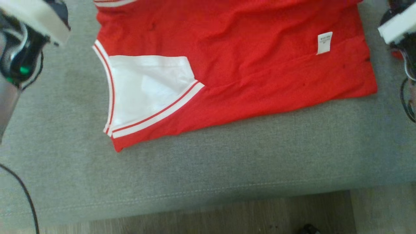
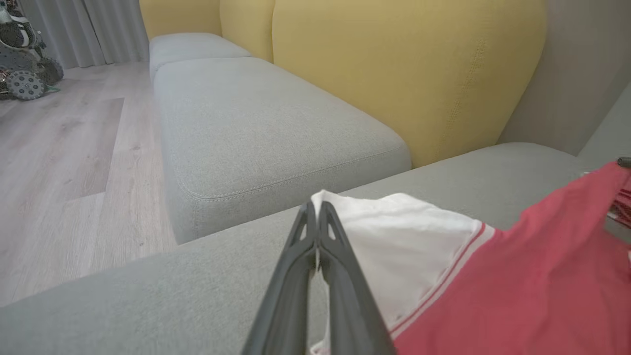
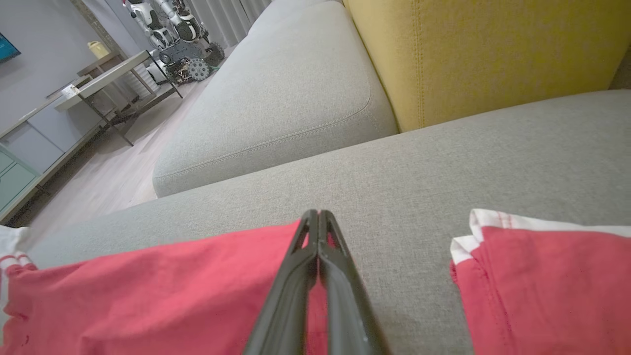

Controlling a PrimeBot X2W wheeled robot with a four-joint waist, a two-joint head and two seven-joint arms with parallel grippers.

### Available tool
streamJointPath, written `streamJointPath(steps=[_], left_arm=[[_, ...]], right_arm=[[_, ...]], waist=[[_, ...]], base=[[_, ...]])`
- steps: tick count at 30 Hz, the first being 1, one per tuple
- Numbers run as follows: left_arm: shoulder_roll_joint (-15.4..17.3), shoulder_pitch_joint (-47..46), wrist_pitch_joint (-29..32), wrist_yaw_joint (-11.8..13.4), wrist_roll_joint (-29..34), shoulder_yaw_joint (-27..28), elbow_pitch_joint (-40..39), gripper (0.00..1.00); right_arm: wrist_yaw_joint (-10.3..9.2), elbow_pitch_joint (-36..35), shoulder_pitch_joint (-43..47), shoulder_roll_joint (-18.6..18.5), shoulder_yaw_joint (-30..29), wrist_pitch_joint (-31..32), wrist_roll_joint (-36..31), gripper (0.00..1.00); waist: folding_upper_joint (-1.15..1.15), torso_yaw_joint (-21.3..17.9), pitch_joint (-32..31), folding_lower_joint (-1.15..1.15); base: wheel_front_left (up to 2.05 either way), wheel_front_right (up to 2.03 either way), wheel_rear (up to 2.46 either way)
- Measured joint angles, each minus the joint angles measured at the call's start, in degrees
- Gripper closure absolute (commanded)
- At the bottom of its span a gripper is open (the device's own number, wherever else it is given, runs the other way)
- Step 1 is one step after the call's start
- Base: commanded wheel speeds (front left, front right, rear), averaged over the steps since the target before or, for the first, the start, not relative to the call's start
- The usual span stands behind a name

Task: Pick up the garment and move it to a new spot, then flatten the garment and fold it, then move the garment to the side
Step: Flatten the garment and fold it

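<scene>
The garment (image 1: 227, 48) is a red shirt with a white, red-striped sleeve (image 1: 146, 84) and a white label (image 1: 324, 42), and it lies spread on the grey sofa cushion (image 1: 227, 169). In the left wrist view my left gripper (image 2: 317, 204) is shut, and the white sleeve (image 2: 409, 246) rises to its tips and shows between the fingers. My right gripper (image 3: 318, 213) is shut on the edge of the red cloth (image 3: 148, 286). Another white-trimmed red part (image 3: 542, 286) lies to its right. My pale forearms (image 1: 29, 19) (image 1: 398, 27) flank the garment.
A yellow backrest (image 2: 394, 74) stands behind the cushion, and a second grey cushion (image 2: 271, 128) adjoins it. Wooden floor (image 1: 227, 214) runs along the cushion's front edge. A black cable (image 1: 26, 195) hangs at the left. A table (image 3: 98, 74) and parked robots (image 3: 172, 29) stand far off.
</scene>
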Motion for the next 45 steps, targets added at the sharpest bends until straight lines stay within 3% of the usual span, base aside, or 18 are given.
streamJointPath(steps=[5,16,24,31,36,37,39,40,41,45], left_arm=[[3.3,6.6,0.1,1.4,-2.5,0.2,-8.0,1.00],[10.5,22.2,3.4,9.1,-6.4,-1.3,-26.7,1.00],[14.4,29.9,4.2,14.4,-7.6,-1.7,-35.1,1.00],[15.3,35.2,4.2,16.7,-9.1,-3.0,-36.5,1.00],[12.9,36.0,4.0,17.8,-8.0,-5.0,-33.5,1.00],[12.3,36.0,3.8,18.3,-7.3,-5.5,-32.8,1.00],[10.6,36.3,2.5,19.2,-7.0,-5.6,-31.5,1.00],[9.6,36.5,2.0,19.9,-7.0,-5.6,-30.9,0.83],[7.8,37.2,0.6,21.6,-6.9,-5.6,-29.9,0.00],[4.1,39.1,-3.4,25.4,-5.1,-4.8,-28.8,0.00]], right_arm=[[0.00,-0.9,2.8,-1.8,0.3,1.5,1.3,1.00],[0.00,-1.7,9.1,-3.3,-0.5,3.1,1.3,1.00],[0.00,-1.6,14.6,-4.0,-1.9,4.6,0.5,1.00],[0.00,-1.2,15.6,-4.0,-2.4,7.0,-1.9,1.00],[0.00,-0.2,16.3,-3.0,-2.8,8.2,-2.8,1.00],[0.00,-0.2,16.4,-2.7,-2.8,8.2,-2.9,0.90],[0.00,0.1,16.7,-2.3,-2.8,8.1,-3.7,0.20],[0.00,0.2,16.9,-2.1,-2.8,8.0,-4.0,0.00],[0.00,0.3,17.5,-1.5,-3.3,6.2,-4.4,0.00],[0.00,-0.4,19.9,-0.8,-5.8,0.7,-4.9,0.00]], waist=[[0.00,1.2,-2.0,0.00],[0.00,2.7,-4.3,0.00],[0.00,3.4,-6.1,0.00],[0.00,3.8,-6.2,0.00],[0.00,3.9,-6.1,0.00],[0.00,3.9,-6.2,0.00],[0.00,3.8,-6.4,0.00],[0.00,3.8,-6.7,0.00],[0.00,3.8,-7.3,0.00],[0.00,4.1,-8.7,0.00]], base=[[0.00,0.00,0.00],[0.00,0.00,0.00],[0.00,0.00,0.00],[0.00,0.00,0.00],[0.00,0.00,0.00],[0.00,0.00,0.00],[0.00,0.00,0.00],[0.00,0.00,0.00],[0.00,0.00,0.00],[0.00,0.00,0.00]])
